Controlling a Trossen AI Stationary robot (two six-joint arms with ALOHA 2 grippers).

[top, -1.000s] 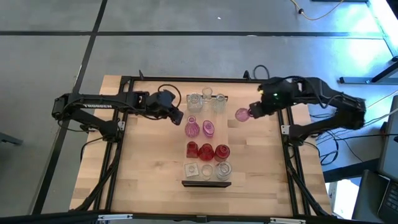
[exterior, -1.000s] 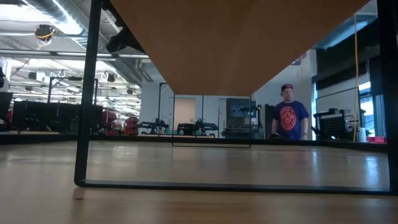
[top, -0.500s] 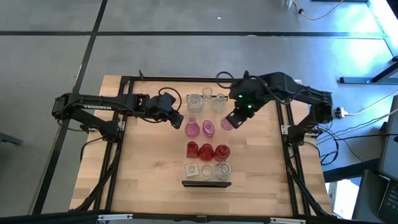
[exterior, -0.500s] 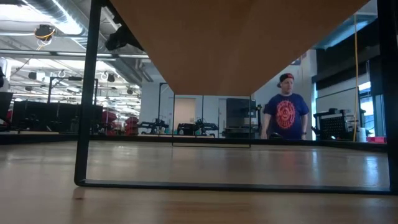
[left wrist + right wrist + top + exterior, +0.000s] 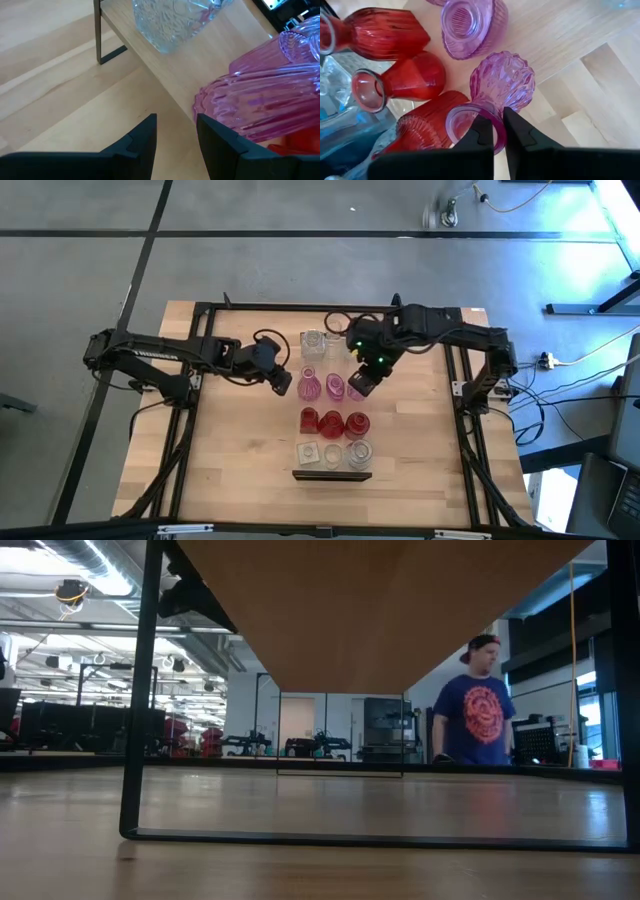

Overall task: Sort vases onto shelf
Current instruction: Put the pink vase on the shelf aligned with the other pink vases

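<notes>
The shelf (image 5: 321, 367) lies in the middle of the table, carrying rows of small vases: clear ones (image 5: 313, 340) at the far end, pink ones (image 5: 309, 387), red ones (image 5: 332, 423), and clear ones (image 5: 332, 454) at the near end. My right gripper (image 5: 362, 383) is shut on a pink bulbous vase (image 5: 502, 80) at the right end of the pink row. My left gripper (image 5: 283, 383) hovers open just left of the shelf beside the pink row, with nothing between its fingers (image 5: 145, 142). My right gripper pinches the pink vase's mouth rim (image 5: 487, 114), one finger (image 5: 481, 134) inside the mouth and the other outside. The fingers come steeply from above. The vase hangs tilted below them at the shelf's right edge; whether its base touches the board, I cannot tell.
A pink vase (image 5: 260, 105) and a clear vase (image 5: 170, 20) stand close to my left fingers. Red vases (image 5: 400, 75) crowd next to the held one. Bare tabletop (image 5: 230, 450) lies on both sides of the shelf. A person (image 5: 480, 700) stands in the room beyond.
My right gripper has carried the pink vase toward the table's left, from right of the shelf to the right end of the pink row, sinking a little and rolling its wrist. My left gripper has drifted slightly toward the near edge. The person has walked nearer.
</notes>
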